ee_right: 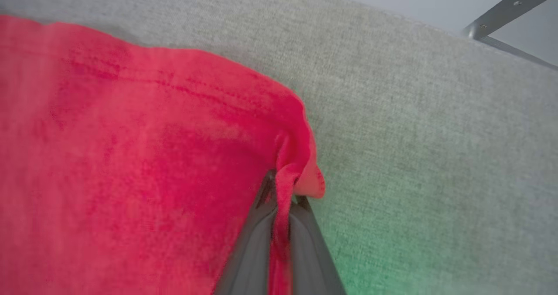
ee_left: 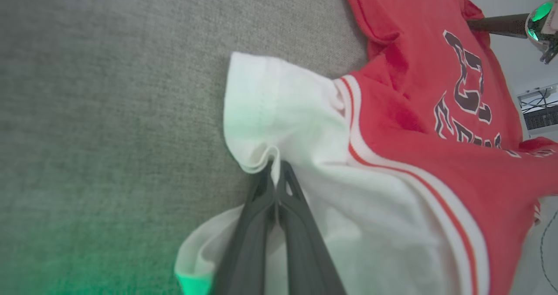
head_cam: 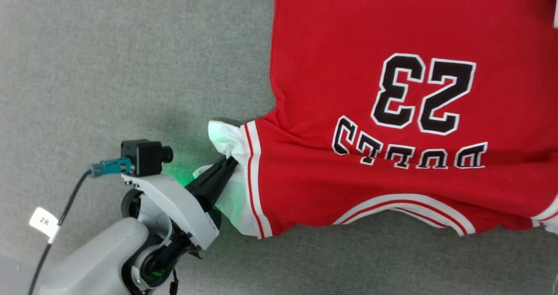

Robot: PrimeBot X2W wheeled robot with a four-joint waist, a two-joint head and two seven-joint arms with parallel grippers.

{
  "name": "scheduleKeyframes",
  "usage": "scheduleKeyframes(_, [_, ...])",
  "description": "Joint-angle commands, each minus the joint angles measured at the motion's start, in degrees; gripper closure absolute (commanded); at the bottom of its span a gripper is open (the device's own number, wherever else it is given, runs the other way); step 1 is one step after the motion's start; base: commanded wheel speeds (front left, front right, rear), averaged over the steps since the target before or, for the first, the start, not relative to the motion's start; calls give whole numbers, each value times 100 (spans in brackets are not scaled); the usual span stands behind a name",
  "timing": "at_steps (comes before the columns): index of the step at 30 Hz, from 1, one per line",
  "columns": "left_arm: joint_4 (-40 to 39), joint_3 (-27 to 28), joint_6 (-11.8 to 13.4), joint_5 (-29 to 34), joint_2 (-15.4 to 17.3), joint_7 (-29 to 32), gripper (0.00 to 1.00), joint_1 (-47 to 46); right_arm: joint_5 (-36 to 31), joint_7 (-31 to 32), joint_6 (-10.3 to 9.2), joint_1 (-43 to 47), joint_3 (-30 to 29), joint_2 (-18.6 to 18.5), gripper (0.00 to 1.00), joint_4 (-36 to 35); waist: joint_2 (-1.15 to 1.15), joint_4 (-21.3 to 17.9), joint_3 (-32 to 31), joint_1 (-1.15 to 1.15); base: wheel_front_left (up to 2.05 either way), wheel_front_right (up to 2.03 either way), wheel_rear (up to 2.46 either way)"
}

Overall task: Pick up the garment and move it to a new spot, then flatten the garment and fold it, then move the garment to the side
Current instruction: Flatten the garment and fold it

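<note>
Head view: finds the red jersey T-shirt (head_cam: 348, 68) lying print-up and spread over the grey tabletop (head_cam: 109, 68), number and lettering upside down, striped neckline nearest the robot, mostly smooth apart from a few pulled creases near the armhole. Has the left pincer (head_cam: 229, 162) pressed together on the white sleeve (head_cam: 222, 133) at the shirt's left edge, bunched rather than laid out. Left wrist view: confirms the two dark fingers (ee_left: 250, 238) closed tip to tip on a fold of that sleeve's edge, with the cuff curling beneath and the red body stretching away across the tabletop. Right wrist view: gives the right pincer (ee_right: 283, 190) nipping a gathered corner of red cloth beside a stitched hem line, with a strip of fabric caught down between its fingers and bare tabletop just beyond. Reads, as a judgement, as the flattening stage: gripped at two well-separated points, ready to be drawn taut. Cannot tell from here whether the move to a new spot is already done. Shows no fold yet, so leaves smoothing the sleeve, folding, and the shift to the side all ahead.
</note>
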Motion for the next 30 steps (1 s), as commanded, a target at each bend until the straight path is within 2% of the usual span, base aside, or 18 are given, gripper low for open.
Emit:
scheduleKeyframes(1, [385, 0, 239, -79, -9, 13, 100, 143, 143, -9, -4, 369, 65, 15, 100, 187, 0, -153, -230, 0, 0, 0, 0])
scheduleKeyframes(4, [408, 42, 238, -119, -43, -53, 100, 199, 280, -109, -4, 513, 192, -53, 100, 153, 0, -224, -380, 0, 0, 0, 0])
scheduleKeyframes(8, [480, 113, 261, -182, -38, -190, 100, 323, 870, -387, -4, 966, 465, -186, 100, -234, 0, -405, -744, 0, 0, 0, 0])
scheduleKeyframes(17, [467, 259, 448, -260, 57, -466, 100, 625, 1976, -508, -5, 2483, 913, -1106, 100, -1893, 0, -860, -1362, 0, 0, 0, 0])
scheduleKeyframes(25, [235, 339, 603, -319, 296, -477, 100, 788, 2588, -82, -5, 4474, 589, -1784, 100, -3675, 0, -1135, -1534, 0, 0, 0, 0])
scheduleKeyframes(30, [91, 389, 695, -358, 421, -510, 100, 891, 2794, 97, -5, 5817, 157, -1672, 100, -4626, 0, -1260, -1560, 0, 0, 0, 0])
